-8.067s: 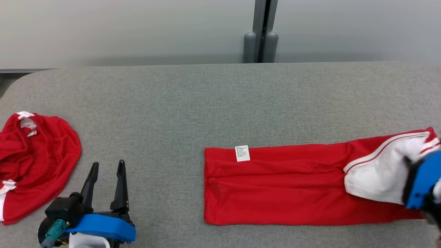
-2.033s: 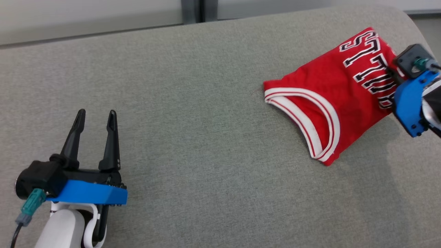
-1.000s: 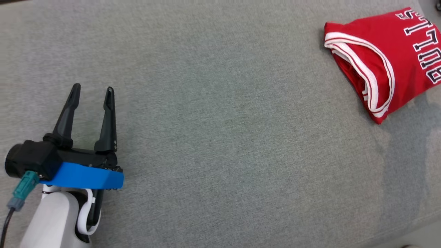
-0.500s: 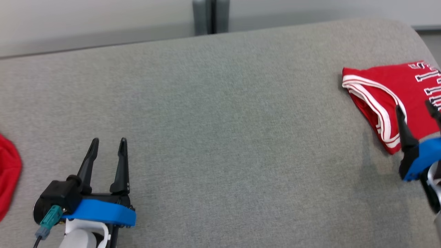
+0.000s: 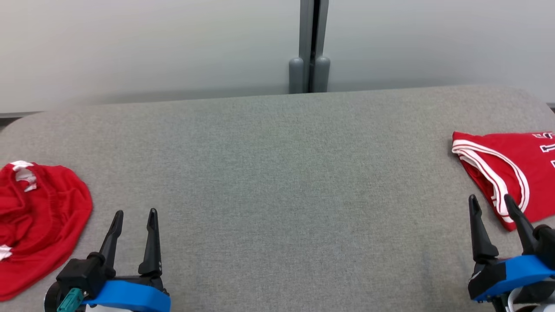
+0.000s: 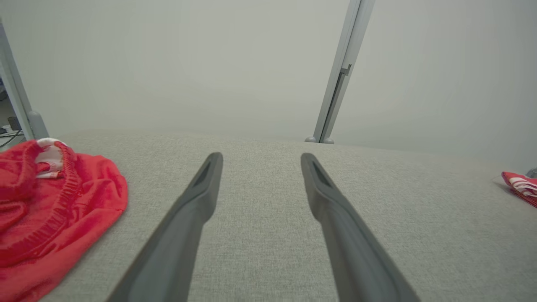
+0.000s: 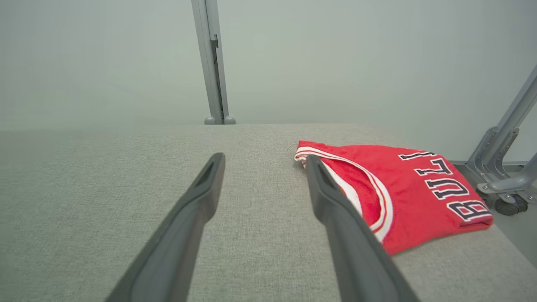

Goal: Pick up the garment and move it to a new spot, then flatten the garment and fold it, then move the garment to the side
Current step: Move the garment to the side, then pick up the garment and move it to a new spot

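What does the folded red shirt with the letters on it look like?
The folded red sleeveless jersey looks like soft, thin knit cloth. White-and-red striped trim runs around its curved opening, and black-and-white letters starting BUL cross its top. It is folded into a compact, flattish bundle and lies on the grey fabric-covered table, near the table's right end. Only the table touches it, as far as can be seen.

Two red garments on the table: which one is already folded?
The lettered jersey at the right end, lying flat and folded; the red garment at the left end is a crumpled heap.
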Available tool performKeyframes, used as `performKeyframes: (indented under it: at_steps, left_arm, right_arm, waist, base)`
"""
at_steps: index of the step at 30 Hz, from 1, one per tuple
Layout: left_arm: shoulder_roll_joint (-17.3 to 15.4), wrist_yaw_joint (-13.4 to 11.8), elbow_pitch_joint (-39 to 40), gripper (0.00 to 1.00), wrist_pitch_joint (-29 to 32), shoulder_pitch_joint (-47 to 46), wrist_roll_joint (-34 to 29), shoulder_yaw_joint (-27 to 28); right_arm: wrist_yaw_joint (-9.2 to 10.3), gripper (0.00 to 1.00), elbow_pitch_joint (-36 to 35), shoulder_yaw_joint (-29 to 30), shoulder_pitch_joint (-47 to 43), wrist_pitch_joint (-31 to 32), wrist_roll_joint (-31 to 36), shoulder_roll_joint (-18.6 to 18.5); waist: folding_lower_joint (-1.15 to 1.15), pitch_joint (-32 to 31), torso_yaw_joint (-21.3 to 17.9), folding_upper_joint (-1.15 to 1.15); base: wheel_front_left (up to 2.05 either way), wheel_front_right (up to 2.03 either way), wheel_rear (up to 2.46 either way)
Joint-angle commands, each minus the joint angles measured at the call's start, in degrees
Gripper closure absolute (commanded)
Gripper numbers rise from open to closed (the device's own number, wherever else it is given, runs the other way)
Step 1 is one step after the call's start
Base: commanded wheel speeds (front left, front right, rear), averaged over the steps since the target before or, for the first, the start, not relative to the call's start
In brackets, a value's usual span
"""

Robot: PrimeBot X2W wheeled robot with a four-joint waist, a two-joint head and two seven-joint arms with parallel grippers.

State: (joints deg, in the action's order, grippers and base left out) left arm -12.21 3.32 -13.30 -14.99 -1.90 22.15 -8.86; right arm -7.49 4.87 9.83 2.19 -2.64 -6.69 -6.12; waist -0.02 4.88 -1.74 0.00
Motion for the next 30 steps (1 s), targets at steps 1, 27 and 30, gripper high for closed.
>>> performKeyframes:
  at_steps: [1, 27, 30]
  left_arm:
    - [0.04, 0.14, -0.02, 0.00, -0.22, 0.42, -0.25, 0.36]
    - [0.74, 0.14, -0.98, 0.00, -0.23, 2.91, -0.24, 1.11]
    - [0.61, 0.05, -0.74, 0.00, -0.09, 2.87, -0.19, 0.89]
  right_arm:
    - [-0.01, 0.00, -0.87, 0.10, -0.90, 0.29, -0.11, 0.20]
    - [-0.01, 0.00, -3.87, -4.23, -5.28, 2.70, -0.97, 2.52]
    - [-0.01, 0.00, -3.62, -4.24, -5.33, 2.42, -1.35, 2.62]
  waist:
    - [0.02, -1.01, 0.80, 0.00]
    - [0.02, -3.63, 1.45, 0.00]
    - [0.02, -3.64, 1.76, 0.00]
  base:
    - [0.00, 0.00, 0.00]
    - [0.00, 0.00, 0.00]
    - [0.00, 0.00, 0.00]
